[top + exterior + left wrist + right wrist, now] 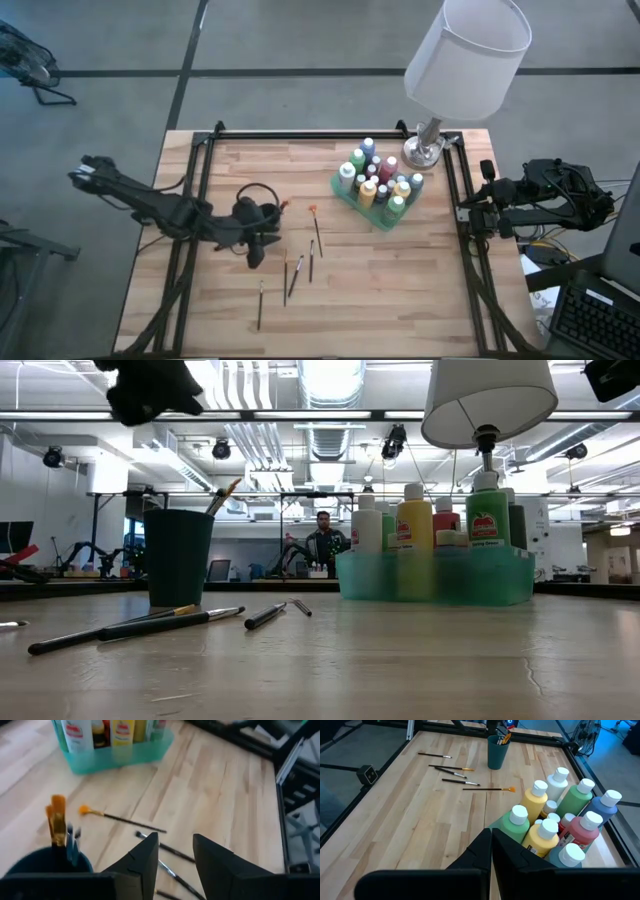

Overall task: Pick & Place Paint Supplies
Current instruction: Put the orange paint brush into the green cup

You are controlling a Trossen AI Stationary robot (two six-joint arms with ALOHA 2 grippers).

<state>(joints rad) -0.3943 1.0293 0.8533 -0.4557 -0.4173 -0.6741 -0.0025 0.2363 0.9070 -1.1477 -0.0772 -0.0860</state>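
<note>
High view: left gripper (262, 243), jaws parted and empty, hovers over cup (246, 212), apparently for dropping brushes in. Brushes (297, 272) lie at its 4 o'clock. Right gripper (491, 851), pressed together, waits beside tray (374, 215).

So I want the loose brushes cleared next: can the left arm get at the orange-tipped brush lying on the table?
Probably yes. The left gripper hangs open above the cup, and the orange-tipped brush lies flat nearby with bare wood around it.

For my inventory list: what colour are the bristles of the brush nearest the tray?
Orange bristles on the brush; the right wrist view shows it best.
</note>
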